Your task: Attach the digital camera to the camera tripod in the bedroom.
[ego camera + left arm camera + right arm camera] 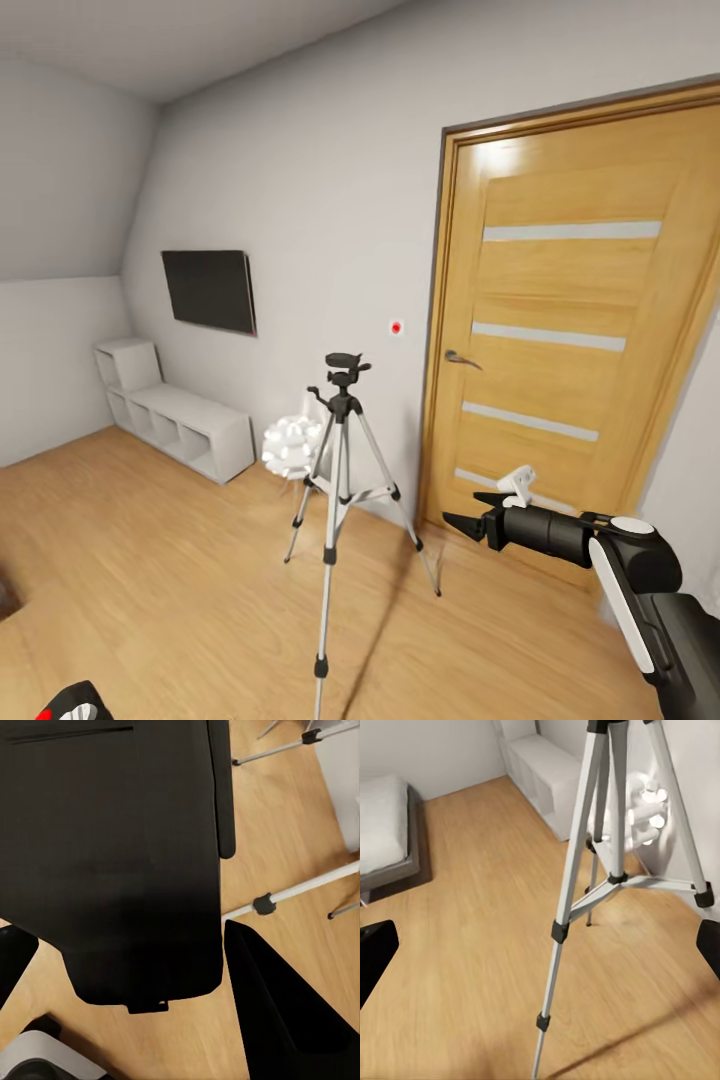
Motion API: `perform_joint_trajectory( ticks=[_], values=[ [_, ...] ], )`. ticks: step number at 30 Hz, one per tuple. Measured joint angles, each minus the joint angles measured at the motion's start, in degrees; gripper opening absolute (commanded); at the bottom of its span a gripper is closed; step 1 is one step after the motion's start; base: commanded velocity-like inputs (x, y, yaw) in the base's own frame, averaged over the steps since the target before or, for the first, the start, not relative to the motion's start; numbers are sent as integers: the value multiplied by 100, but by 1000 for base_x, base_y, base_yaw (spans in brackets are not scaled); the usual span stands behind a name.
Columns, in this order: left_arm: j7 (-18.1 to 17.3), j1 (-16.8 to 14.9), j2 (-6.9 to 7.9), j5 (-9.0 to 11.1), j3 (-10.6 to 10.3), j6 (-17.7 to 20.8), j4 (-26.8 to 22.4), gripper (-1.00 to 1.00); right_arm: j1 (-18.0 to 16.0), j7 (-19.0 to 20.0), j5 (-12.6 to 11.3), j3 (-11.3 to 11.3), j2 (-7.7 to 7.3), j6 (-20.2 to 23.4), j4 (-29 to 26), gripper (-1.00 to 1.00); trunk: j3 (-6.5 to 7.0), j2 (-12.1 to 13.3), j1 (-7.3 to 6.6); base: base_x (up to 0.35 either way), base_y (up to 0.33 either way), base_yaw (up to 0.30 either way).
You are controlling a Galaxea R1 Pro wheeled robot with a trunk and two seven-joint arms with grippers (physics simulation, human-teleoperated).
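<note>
Stands upright on the wood plank floor (150, 560) — the camera tripod (338, 480), silver legs spread, black head bare at the top, just in front of the grey wall and left of the wooden door (570, 340). Carries no camera on that head as yet. Sits close behind the tripod: a white spiky globe lamp (290, 445); farther left along the wall, a low white shelf unit (180, 415) under a wall TV (210, 290). Reaches forward at tripod-leg height, well to the right of the stand and apart from it: the right gripper (470, 520), fingers spread and empty, each tip at an opposite edge of the right wrist view with the tripod's legs framed between. Shows in that same view a corner of the low grey bed (390, 832). Looms large and dark in the left wrist view, close between the left gripper's fingers (285, 1020): a black boxy body, probably the digital camera (112, 855), though grip contact cannot be told for certain. Reads as the approach step, camera likely in hand and mount not yet begun. Calls next for closing in on the tripod, raising the left arm to head level and lowering the camera's base squarely onto the plate without knocking the legs.
</note>
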Motion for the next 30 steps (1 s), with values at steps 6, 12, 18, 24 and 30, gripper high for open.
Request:
perform_joint_trajectory(
  ticks=[6, 12, 18, 24, 30],
  values=[
    [5, 1, 5, -5, 0, 1, 0, -100, 0, 1, 0, 1, 0, 1, 0, 100, -21, 0, 0, 151, -311, 263],
    [10, -1, 6, -8, 7, 1, 0, -100, 0, 2, 0, 1, -1, 1, 0, 100, -42, 0, -1, 181, -301, 263],
    [16, 1, 6, -13, 6, 1, 2, -100, 0, 2, -2, -1, -3, 1, 0, 100, -58, 0, -1, 199, -290, 190],
    [22, -1, 7, -15, 7, 2, 8, -100, 5, 6, 0, -13, -7, -42, 0, 100, -63, 0, -1, 195, -287, 44],
    [17, 0, 5, -10, 9, 2, 8, -100, 9, 11, 2, -26, -10, -71, 5, 100, -63, 0, 0, 152, -208, 7]
  ],
)
